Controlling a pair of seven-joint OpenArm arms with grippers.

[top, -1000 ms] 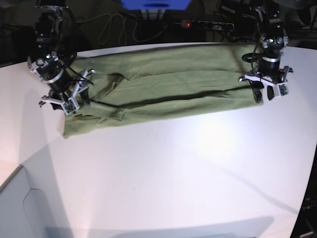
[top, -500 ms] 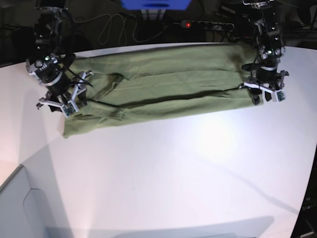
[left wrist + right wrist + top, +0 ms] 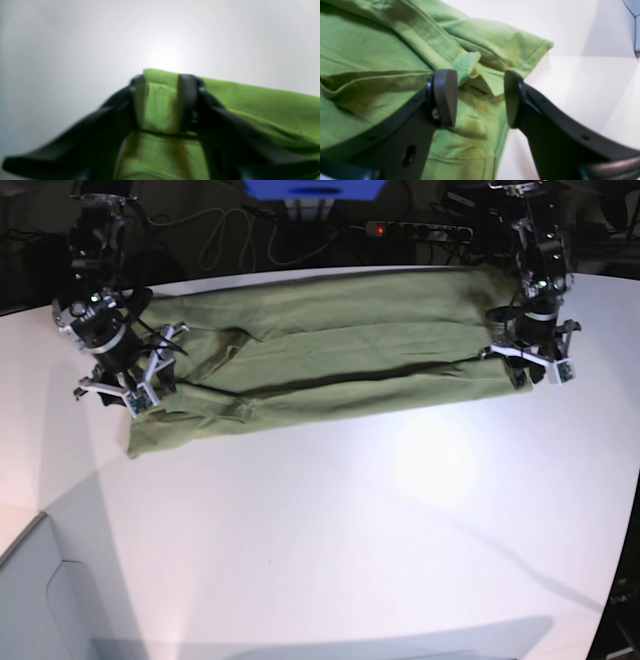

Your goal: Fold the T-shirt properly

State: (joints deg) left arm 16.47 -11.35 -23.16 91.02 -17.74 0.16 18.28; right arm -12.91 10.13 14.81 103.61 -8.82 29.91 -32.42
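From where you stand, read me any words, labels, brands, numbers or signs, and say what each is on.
There are none that I can read: the green T-shirt shows no print, and I make out no lettering on either arm.

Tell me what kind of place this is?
Probably a robotics lab or workshop: two robot arms reach over a white table, a T-shirt lies on it, and loose cables trail behind.
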